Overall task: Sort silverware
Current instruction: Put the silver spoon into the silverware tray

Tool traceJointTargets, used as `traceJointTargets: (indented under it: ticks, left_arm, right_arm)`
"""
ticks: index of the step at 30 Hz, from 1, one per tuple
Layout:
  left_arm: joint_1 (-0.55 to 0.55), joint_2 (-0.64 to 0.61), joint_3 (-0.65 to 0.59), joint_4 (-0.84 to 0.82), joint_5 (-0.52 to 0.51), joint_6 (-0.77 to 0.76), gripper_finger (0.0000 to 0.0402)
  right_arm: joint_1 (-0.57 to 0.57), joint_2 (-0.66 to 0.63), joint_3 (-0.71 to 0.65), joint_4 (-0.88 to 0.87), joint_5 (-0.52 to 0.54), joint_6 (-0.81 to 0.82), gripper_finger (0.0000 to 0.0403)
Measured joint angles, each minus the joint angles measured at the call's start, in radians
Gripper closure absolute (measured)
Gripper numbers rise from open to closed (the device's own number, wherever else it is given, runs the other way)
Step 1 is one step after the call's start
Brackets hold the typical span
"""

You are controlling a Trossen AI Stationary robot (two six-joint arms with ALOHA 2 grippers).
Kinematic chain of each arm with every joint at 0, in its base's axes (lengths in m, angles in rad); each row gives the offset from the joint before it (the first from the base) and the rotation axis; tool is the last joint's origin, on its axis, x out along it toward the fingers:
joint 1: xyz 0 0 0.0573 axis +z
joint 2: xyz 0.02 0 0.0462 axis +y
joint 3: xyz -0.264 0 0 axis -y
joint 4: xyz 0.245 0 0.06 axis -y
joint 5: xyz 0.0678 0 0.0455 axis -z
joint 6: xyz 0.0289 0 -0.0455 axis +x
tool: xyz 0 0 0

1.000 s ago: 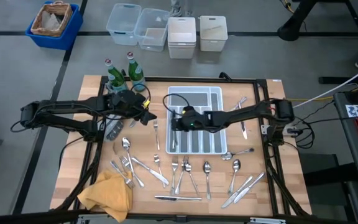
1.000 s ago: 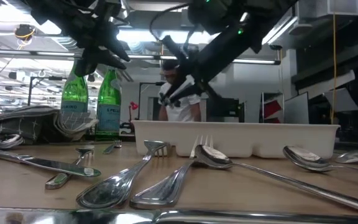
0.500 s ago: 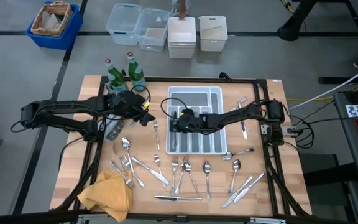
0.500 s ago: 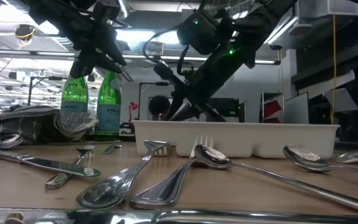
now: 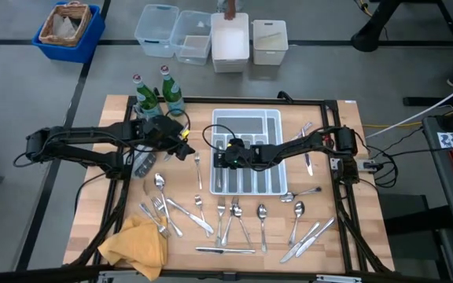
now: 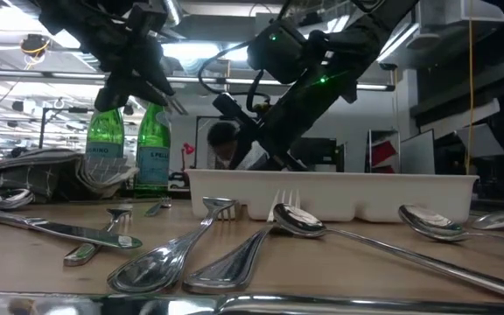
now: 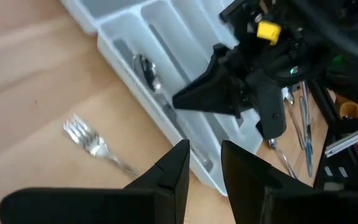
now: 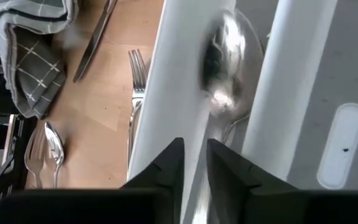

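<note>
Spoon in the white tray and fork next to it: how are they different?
The spoon lies inside a tray compartment; the fork lies on the wooden table beside it. The spoon ends in a round bowl, the fork in tines. Both are shiny silver.

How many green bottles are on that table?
2. Both green bottles stand side by side at the table's far left corner, one left of the other, just beyond the left arm's tool. None seem hidden.
</note>
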Motion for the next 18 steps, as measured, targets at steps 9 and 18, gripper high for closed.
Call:
traceJointTargets:
  ticks: [9,18]
  left_arm:
    - [-0.044,-0.005,0.000,-0.181,0.176,-0.192,0.0320]
    - [-0.193,-0.005,0.000,-0.425,0.271,-0.429,0.0320]
  right_arm:
    - [-0.002,-0.002,0.000,0.002,-0.067,-0.009,0.0310]
    - [0.001,-0.051,-0.003,-0.008,-0.144,-0.119,0.0317]
